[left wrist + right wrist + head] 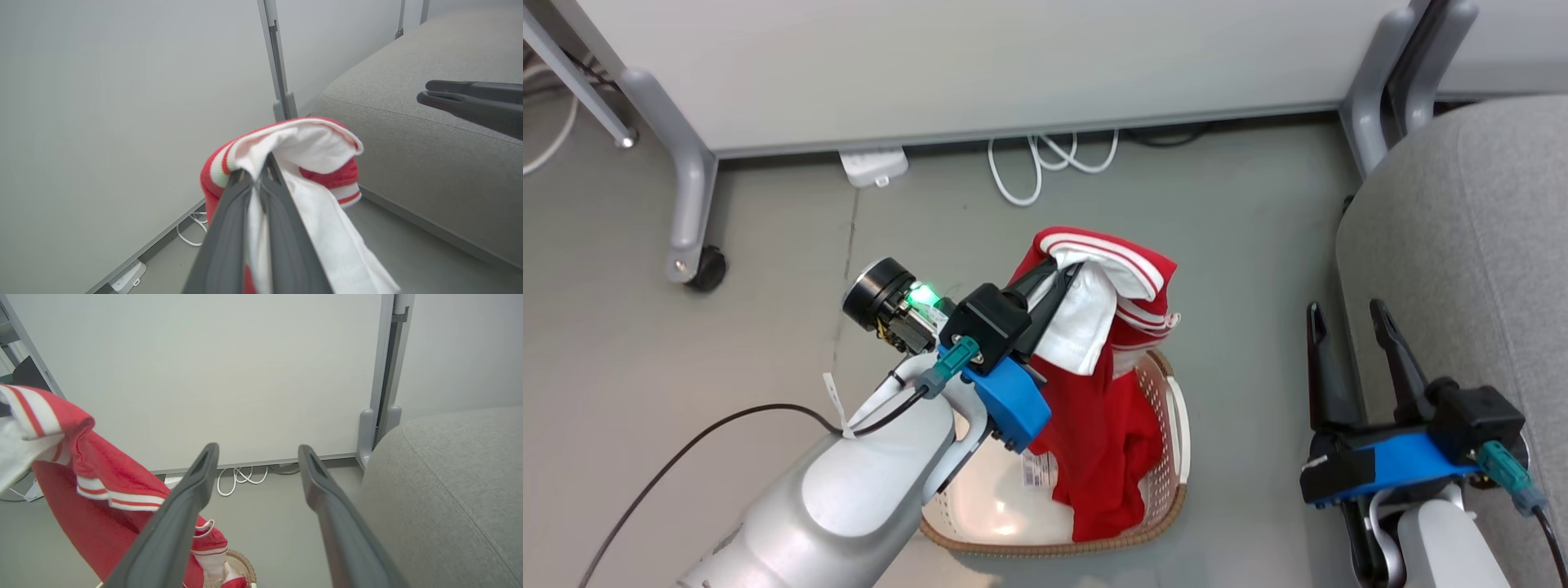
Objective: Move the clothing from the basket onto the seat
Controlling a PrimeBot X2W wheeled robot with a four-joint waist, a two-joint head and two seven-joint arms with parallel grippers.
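Pinching clothing [1107,408] w/ L gripper [1068,271], fingers clamped close together on white panel & striped trim; same grip showing in L wrist view. Holding top of fabric up above basket [1178,425], letting red lower part hang down w/ bottom end lying inside basket, right side. Showing label sticker [1037,469] on basket's bare inner floor. Holding R gripper [1346,310] spread wide, nothing btwn fingers, just beside left edge of seat [1462,245], well apart from clothing. Hanging clothing left of seat, not touching it.
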